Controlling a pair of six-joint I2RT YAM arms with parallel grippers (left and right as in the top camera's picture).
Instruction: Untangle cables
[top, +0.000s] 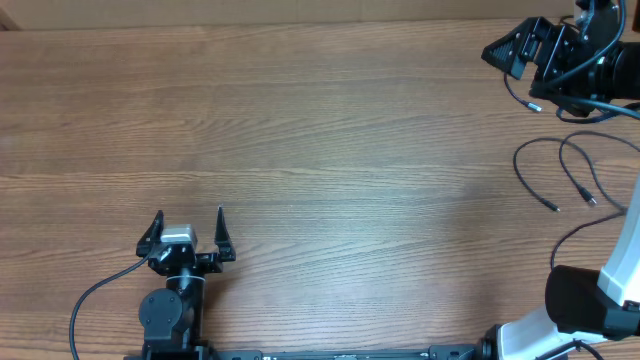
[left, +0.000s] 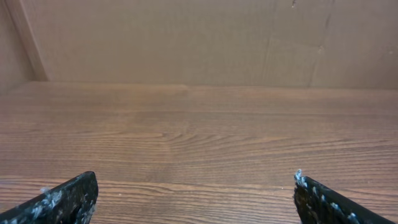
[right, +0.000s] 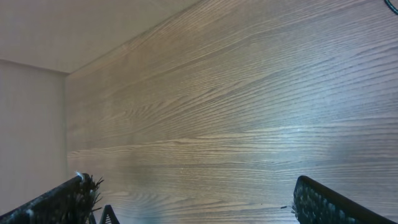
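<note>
The cables lie as separate thin black strands at the table's right side. One wavy strand (top: 528, 177) ends in a small plug, and a second strand (top: 577, 173) curves beside it. A short strand (top: 518, 95) with a plug tip lies just below my right gripper (top: 497, 51). That gripper hovers at the far right corner, open and holding nothing. My left gripper (top: 190, 218) stands open near the front left, far from the cables. The left wrist view shows only bare wood between the left gripper's fingers (left: 67, 200). Bare wood also fills the gap between the right gripper's fingers (right: 326, 202).
The wooden table (top: 320, 150) stretches between the two arms. A plain wall (left: 186, 37) rises behind its far edge. The right arm's white base (top: 585, 300) and its thicker black wires sit at the front right corner.
</note>
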